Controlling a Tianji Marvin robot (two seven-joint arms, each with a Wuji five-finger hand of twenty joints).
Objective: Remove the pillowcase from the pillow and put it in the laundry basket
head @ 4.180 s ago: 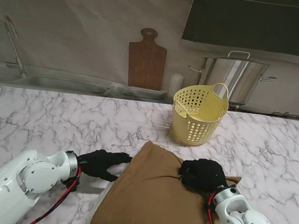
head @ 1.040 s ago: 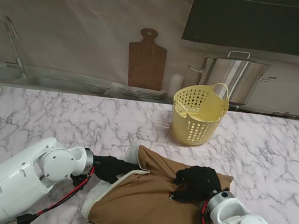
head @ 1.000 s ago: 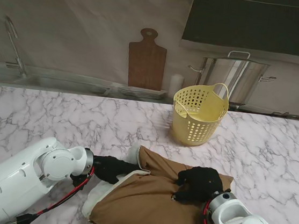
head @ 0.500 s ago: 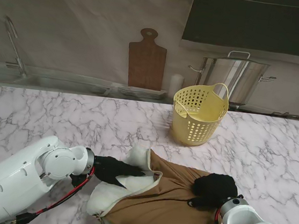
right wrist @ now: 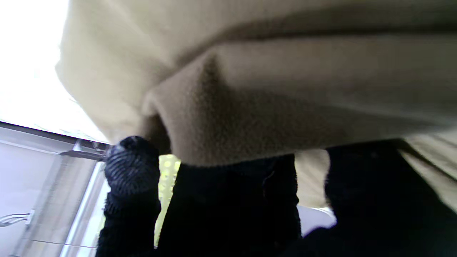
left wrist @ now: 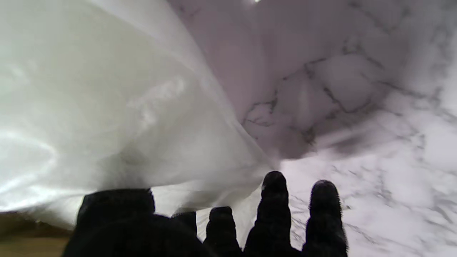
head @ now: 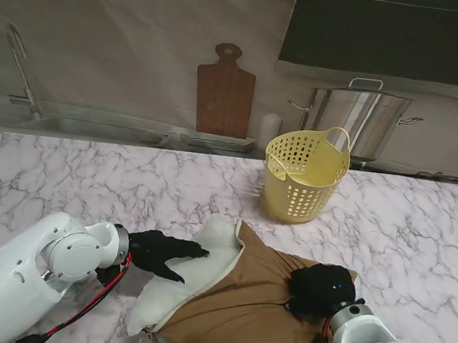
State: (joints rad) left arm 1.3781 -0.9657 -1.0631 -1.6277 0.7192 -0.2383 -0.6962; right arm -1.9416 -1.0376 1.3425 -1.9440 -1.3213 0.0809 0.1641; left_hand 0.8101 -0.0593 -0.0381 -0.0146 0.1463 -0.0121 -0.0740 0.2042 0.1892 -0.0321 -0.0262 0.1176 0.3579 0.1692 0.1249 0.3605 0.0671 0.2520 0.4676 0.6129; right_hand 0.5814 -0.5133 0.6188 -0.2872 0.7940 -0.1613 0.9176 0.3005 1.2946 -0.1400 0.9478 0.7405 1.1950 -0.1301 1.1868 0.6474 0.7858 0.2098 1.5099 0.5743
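The white pillow (head: 200,261) lies near me on the marble table (head: 87,180), its left part bare. The brown pillowcase (head: 250,310) still covers its right part. My left hand (head: 162,252) has its black fingers spread and touches the pillow's bare edge; in the left wrist view the pillow (left wrist: 107,107) fills the left side. My right hand (head: 321,288) is shut on a fold of the pillowcase (right wrist: 250,117) at its right end. The yellow laundry basket (head: 303,176) stands upright farther from me, right of centre.
A steel stockpot (head: 359,120) stands behind the basket at the back right. A wooden cutting board (head: 224,92) leans on the wall next to a small white cylinder (head: 269,131). A sink edge (head: 21,110) runs along the back left.
More white pillow shows as the brown case has slid off to the right. My left hand has drawn back to the left and its fingers have spread. The right hand keeps its hold.
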